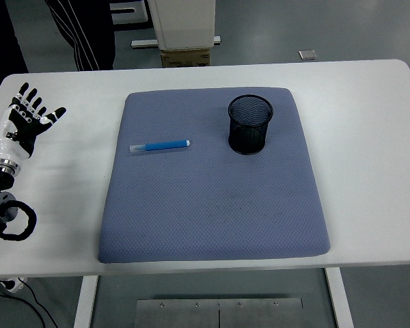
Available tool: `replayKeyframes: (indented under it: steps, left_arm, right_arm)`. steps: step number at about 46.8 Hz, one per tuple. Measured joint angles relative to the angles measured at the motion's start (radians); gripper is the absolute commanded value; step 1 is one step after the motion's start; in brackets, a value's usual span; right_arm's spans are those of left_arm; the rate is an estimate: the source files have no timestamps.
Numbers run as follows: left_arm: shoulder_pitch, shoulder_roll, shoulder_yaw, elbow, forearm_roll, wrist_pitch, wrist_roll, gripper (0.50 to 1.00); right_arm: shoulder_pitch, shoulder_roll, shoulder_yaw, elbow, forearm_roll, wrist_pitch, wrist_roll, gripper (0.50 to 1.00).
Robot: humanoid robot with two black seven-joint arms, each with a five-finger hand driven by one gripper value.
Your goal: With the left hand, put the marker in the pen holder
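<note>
The marker (160, 145), blue with a pale cap end pointing left, is lying flat on the grey-blue mat (212, 212), its length running nearly left to right with the right end tipped slightly toward the far side. It is sitting in the mat's left half, toward the far edge, with nothing touching it. The pen holder (249, 125), a black mesh cup, is standing upright on the same mat to the right of the marker, near the mat's far edge, and the two are lying apart with bare mat between them. The cup is showing its open mouth to the camera. The mat is covering the middle of the white table (369, 137). The left hand (27, 119) is hovering over the table's far left side, well clear of the mat and of the marker, with its fingers spread wide and gripping nothing. At the top left a person's dark trouser leg (89, 34) with white stripes is showing beyond the table
</note>
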Motion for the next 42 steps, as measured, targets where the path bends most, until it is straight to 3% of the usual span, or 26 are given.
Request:
replayKeyframes:
  steps: [23, 42]
  left_arm:
    - [-0.010, -0.019, -0.005, -0.002, 0.004, -0.043, 0.000, 1.000]
    - [0.019, -0.019, -0.016, -0.002, -0.010, -0.157, 0.000, 1.000]
  right_arm:
    - [0.000, 0.000, 0.000, 0.000, 0.000, 0.000, 0.000, 1.000]
    - [0.000, 0.000, 0.000, 0.000, 0.000, 0.000, 0.000, 1.000]
